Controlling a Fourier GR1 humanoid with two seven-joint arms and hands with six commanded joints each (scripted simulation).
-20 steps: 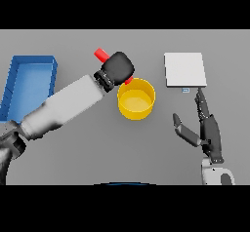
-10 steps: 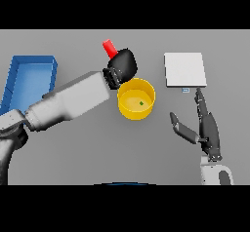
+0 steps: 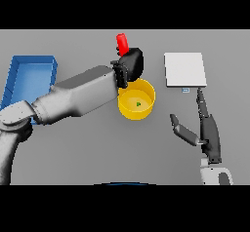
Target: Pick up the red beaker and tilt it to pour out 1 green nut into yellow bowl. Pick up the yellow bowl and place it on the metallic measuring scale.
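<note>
Your left hand [image 3: 130,65] was curled round the red beaker [image 3: 121,43], held just behind the yellow bowl [image 3: 137,99]. One green nut [image 3: 138,104] lay in that bowl. Your right hand [image 3: 207,131] hung near the measuring scale [image 3: 184,69], fingers straight, thumb spread.

red beaker [image 3: 121,43] raised, more upright | left robot hand [image 3: 130,65] shifted right

We take this for a lab bench: a bare grey table [image 3: 73,153] carries a flat metallic measuring scale [image 3: 184,69] with a small readout on its near edge. Left of the scale sits a yellow bowl [image 3: 128,110], a red beaker [image 3: 121,43] above it, and far left a blue bin [image 3: 19,65].
</note>
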